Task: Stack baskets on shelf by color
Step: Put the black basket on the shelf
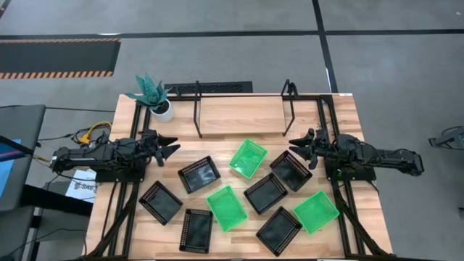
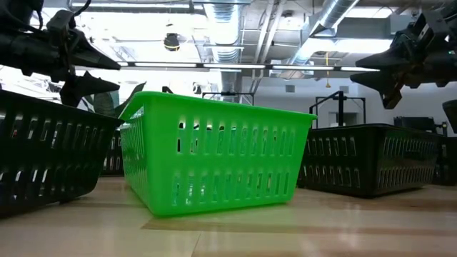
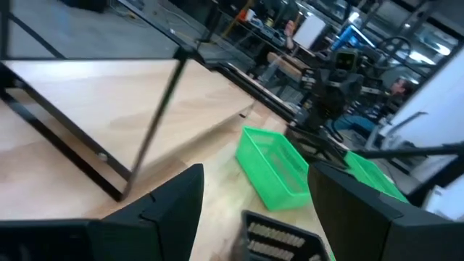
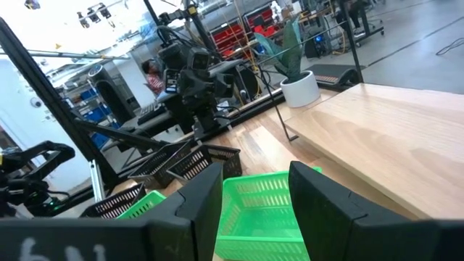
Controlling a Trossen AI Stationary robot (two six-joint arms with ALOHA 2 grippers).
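Several black baskets, such as one (image 1: pixel 199 174) and another (image 1: pixel 291 170), lie scattered flat on the near half of the wooden table, with three green baskets (image 1: pixel 248 158) (image 1: pixel 227 207) (image 1: pixel 316 212) among them. The black rod shelf (image 1: pixel 197 116) stands at the far middle with nothing on it. My left gripper (image 1: pixel 170 148) hovers open at the table's left, pointing toward the middle. My right gripper (image 1: pixel 297 143) hovers open at the right, facing it. Both wrist views show a green basket (image 3: pixel 275 167) (image 4: pixel 261 210) ahead between open fingers.
A teal plant in a white pot (image 1: pixel 154 98) stands at the far left, beside the shelf's left post. Black frame rails (image 1: pixel 119 210) (image 1: pixel 348 210) run along the table's left and right edges. Bare wood lies between the shelf posts (image 1: pixel 243 116).
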